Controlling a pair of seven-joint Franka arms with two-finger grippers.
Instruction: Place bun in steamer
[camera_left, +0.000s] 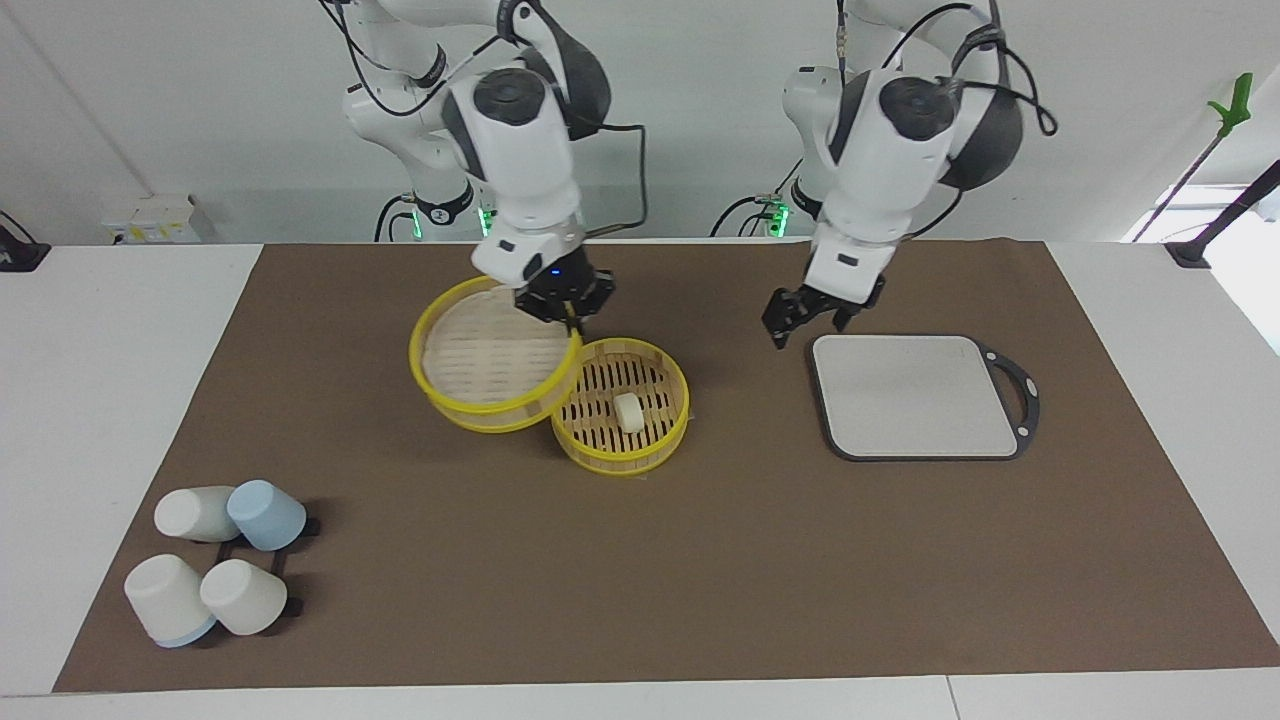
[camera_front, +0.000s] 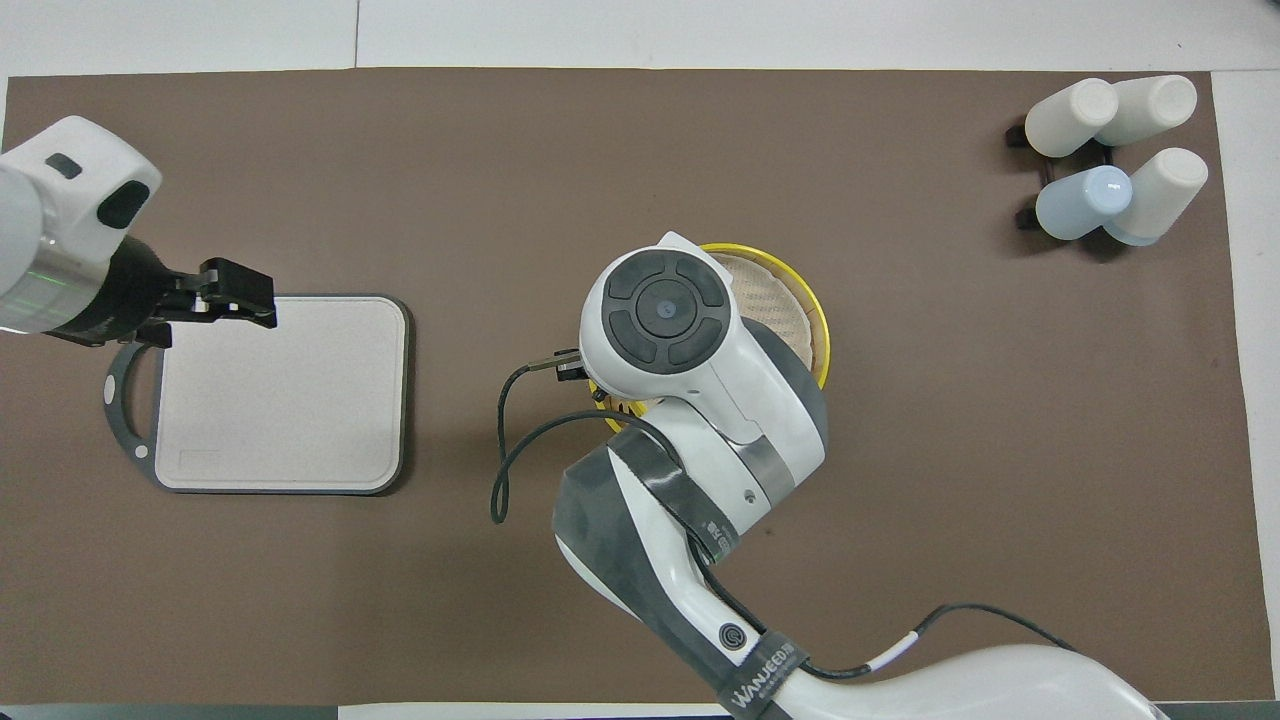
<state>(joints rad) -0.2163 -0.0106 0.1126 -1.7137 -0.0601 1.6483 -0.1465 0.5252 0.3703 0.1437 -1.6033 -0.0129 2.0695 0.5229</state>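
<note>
The bun lies on the slatted floor of the steamer basket in the middle of the brown mat. My right gripper is shut on the rim of the steamer lid. It holds the lid tilted beside the basket, toward the right arm's end, with the lid's edge overlapping the basket's rim. My left gripper is open and empty, hanging over the mat by the grey board's corner; it also shows in the overhead view. In the overhead view the right arm hides the bun and most of the basket; part of the lid shows.
A grey rectangular board with a dark handle lies toward the left arm's end and also shows in the overhead view. Several white and pale blue cups on a black rack sit at the right arm's end, farther from the robots; they also show in the overhead view.
</note>
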